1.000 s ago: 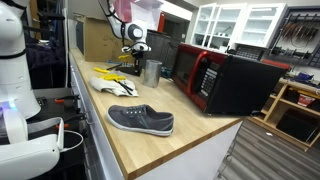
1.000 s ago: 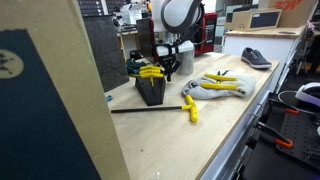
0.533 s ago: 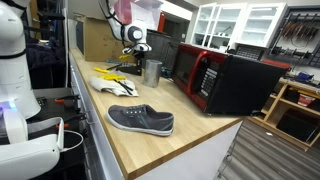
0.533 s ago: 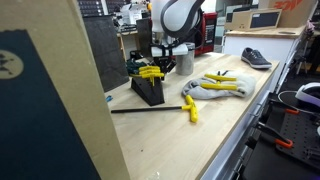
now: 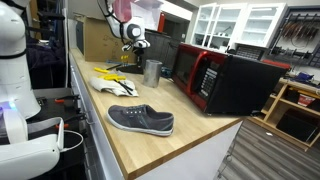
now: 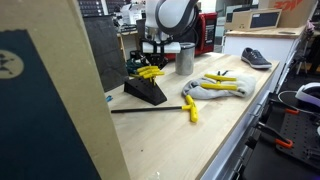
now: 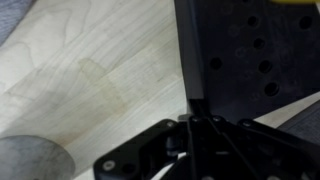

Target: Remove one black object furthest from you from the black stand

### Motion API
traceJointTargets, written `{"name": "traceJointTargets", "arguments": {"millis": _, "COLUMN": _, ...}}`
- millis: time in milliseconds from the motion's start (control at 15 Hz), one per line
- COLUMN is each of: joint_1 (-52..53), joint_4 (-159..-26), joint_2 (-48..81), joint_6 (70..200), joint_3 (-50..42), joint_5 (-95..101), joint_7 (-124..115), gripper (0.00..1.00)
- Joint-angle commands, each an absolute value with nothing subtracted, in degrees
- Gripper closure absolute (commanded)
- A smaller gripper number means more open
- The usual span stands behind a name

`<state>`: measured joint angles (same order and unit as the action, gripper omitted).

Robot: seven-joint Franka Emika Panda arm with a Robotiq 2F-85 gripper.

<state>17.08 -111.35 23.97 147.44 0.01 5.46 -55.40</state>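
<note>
A black perforated stand with yellow-handled tools sits on the wooden counter. In the wrist view its holed face fills the right side. My gripper hangs just above the stand; it also shows in an exterior view. In the wrist view the jaws stand closed at the stand's edge.
A long black rod and a yellow-handled tool lie in front of the stand. White-grey gloves with yellow-handled tools on them, a metal cup, a grey shoe and a red-black microwave are on the counter.
My gripper has risen and shifted slightly with the stand's edge, tilting the stand, still shut. More of the stand's sloped face now shows.
</note>
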Motion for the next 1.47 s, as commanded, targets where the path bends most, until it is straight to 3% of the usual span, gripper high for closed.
{"name": "traceJointTargets", "arguments": {"millis": 0, "joint_1": 18.28, "joint_4": -110.12, "joint_2": 24.00, "joint_6": 148.66, "joint_3": -0.15, "joint_5": 5.37, "joint_7": -57.85, "gripper": 1.00}}
{"name": "traceJointTargets", "arguments": {"millis": 467, "joint_1": 17.90, "joint_4": -112.04, "joint_2": 17.00, "joint_6": 149.13, "joint_3": 1.38, "joint_5": 4.49, "joint_7": -55.31, "gripper": 1.00}}
{"name": "traceJointTargets", "arguments": {"millis": 533, "joint_1": 17.76, "joint_4": -112.74, "joint_2": 14.52, "joint_6": 148.10, "joint_3": 1.57, "joint_5": 5.43, "joint_7": -53.70, "gripper": 0.75}}
{"name": "traceJointTargets", "arguments": {"millis": 600, "joint_1": 17.35, "joint_4": -113.12, "joint_2": 12.45, "joint_6": 147.14, "joint_3": 2.11, "joint_5": 6.25, "joint_7": -50.80, "gripper": 0.73}}
{"name": "traceJointTargets", "arguments": {"millis": 1267, "joint_1": 13.23, "joint_4": -109.91, "joint_2": 5.56, "joint_6": 124.64, "joint_3": 9.27, "joint_5": -5.19, "joint_7": -14.68, "gripper": 0.01}}
{"name": "traceJointTargets", "arguments": {"millis": 1400, "joint_1": 13.01, "joint_4": -109.13, "joint_2": 6.51, "joint_6": 121.53, "joint_3": 9.66, "joint_5": -4.82, "joint_7": -9.02, "gripper": 0.00}}
